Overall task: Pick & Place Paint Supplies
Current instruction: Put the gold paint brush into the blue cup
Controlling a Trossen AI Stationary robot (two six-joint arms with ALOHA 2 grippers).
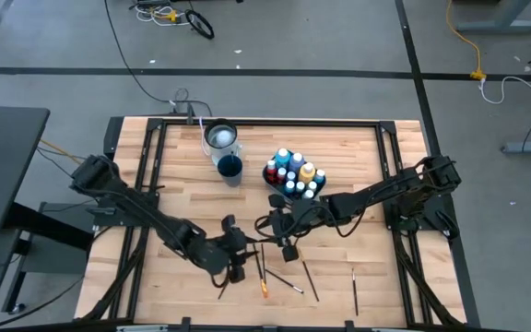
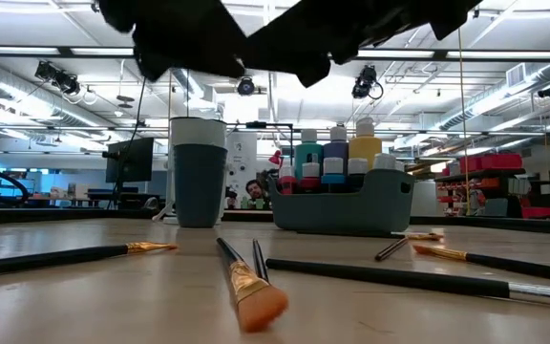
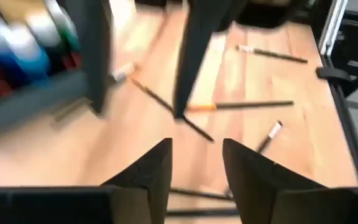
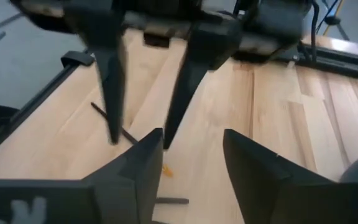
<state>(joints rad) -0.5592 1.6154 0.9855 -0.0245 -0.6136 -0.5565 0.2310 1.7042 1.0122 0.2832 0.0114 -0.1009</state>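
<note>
Several small paint bottles (image 1: pixel 293 172) (image 2: pixel 337 153) stand upright in a teal tray (image 2: pixel 342 208) at the table's far middle. Several thin brushes (image 1: pixel 264 277) (image 2: pixel 251 285) (image 3: pixel 241 106) lie flat on the wood near the front edge. My left gripper (image 1: pixel 236 260) (image 3: pixel 194 143) hangs open above the brushes, slanting down, nothing between its fingers. My right gripper (image 1: pixel 280 242) (image 4: pixel 191 134) faces it from the right, also open and empty. In each wrist view the other gripper's two dark fingers show spread apart above the table.
A dark blue cup (image 1: pixel 230 167) (image 2: pixel 200 182) stands left of the tray, and a pale clear container (image 1: pixel 220 137) stands behind it. More brushes (image 1: pixel 354 286) lie toward the front right. Black frame rails (image 1: pixel 155 166) run along the table's sides.
</note>
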